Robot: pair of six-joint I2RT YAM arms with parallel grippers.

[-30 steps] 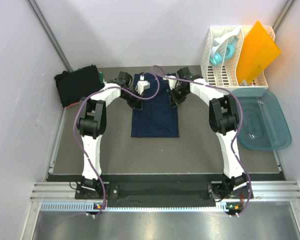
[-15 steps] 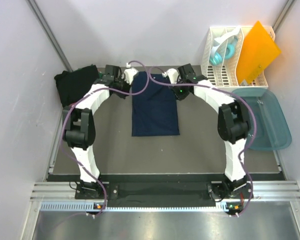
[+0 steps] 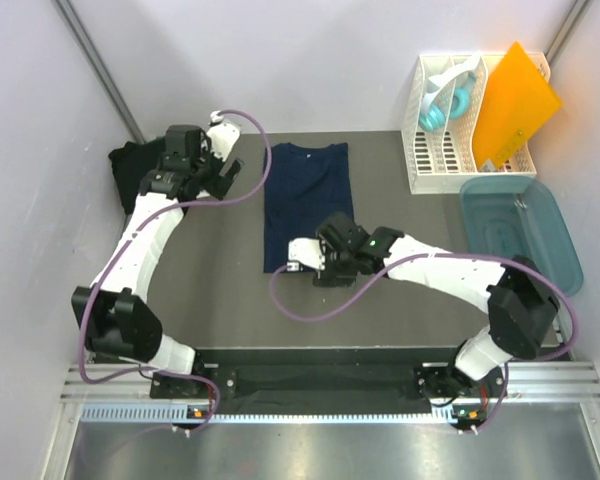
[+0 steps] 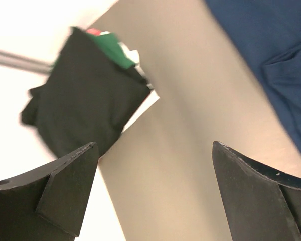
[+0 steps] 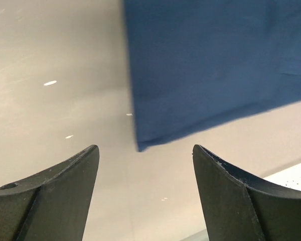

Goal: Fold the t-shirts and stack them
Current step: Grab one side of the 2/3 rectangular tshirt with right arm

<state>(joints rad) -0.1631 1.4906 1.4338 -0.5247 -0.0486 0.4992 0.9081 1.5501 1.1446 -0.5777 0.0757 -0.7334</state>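
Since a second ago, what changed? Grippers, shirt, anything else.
Both grippers let go of the navy shirt's far end and opened. The left gripper swung left toward the black shirt pile; the right gripper came back to the shirt's near right corner. The shirt now lies flat. Pile, tub and rack stayed put.

Flat shirts: we counted one, the navy shirt (image 3: 307,205).
Piled shirts: we saw one pile (image 3: 130,175) of black and green cloth; we could not count its shirts.
Arms: we counted two, the left arm (image 3: 140,240) and the right arm (image 3: 450,270).
Grippers: we counted two, the left gripper (image 4: 154,145) and the right gripper (image 5: 145,147).
Cables: we counted two, the left cable (image 3: 263,160) and the right cable (image 3: 310,312).
Racks: we counted one rack (image 3: 430,150).
Tubs: we counted one tub (image 3: 525,235).
Orange sheets: we counted one sheet (image 3: 515,100).
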